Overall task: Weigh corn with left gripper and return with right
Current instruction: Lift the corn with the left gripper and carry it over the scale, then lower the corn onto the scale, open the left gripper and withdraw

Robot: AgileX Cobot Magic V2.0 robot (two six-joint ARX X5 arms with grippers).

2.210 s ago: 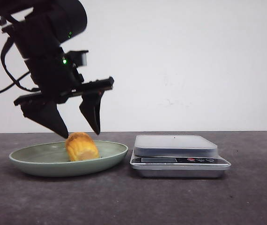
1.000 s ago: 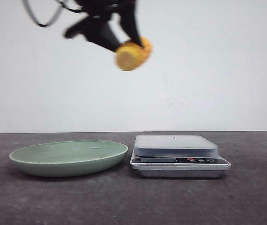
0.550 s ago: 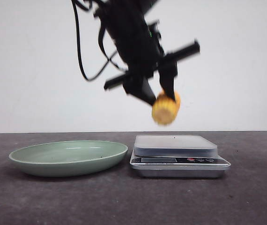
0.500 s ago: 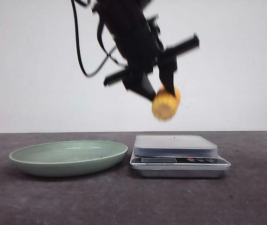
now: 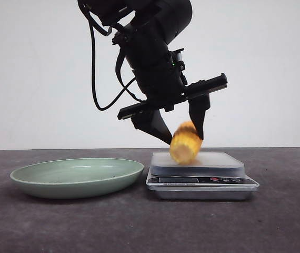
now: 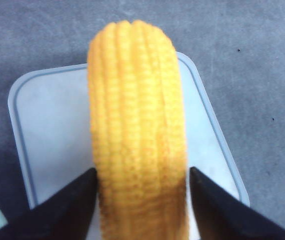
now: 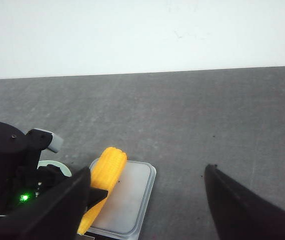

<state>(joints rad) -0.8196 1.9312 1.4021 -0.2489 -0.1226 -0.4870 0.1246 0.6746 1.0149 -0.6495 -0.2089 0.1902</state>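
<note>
Overhead, corn (image 6: 137, 135) partly hides the scale (image 6: 47, 130).

Corn (image 5: 185, 147) motion-blurred; contact with scale (image 5: 198, 164) unclear.

On the dark grey desk (image 5: 276, 221) in front of you sits a shallow, pale green plate (image 5: 77, 177) to the left and a silver kitchen scale (image 5: 201, 175) just beside it on the right, the two close together but not touching. You can see the scale's flat, pale weighing platform (image 6: 52, 135) with rounded corners on top, and a front panel with a small display and a red button among darker ones. Behind the desk you have a plain white wall (image 5: 266, 74).
</note>
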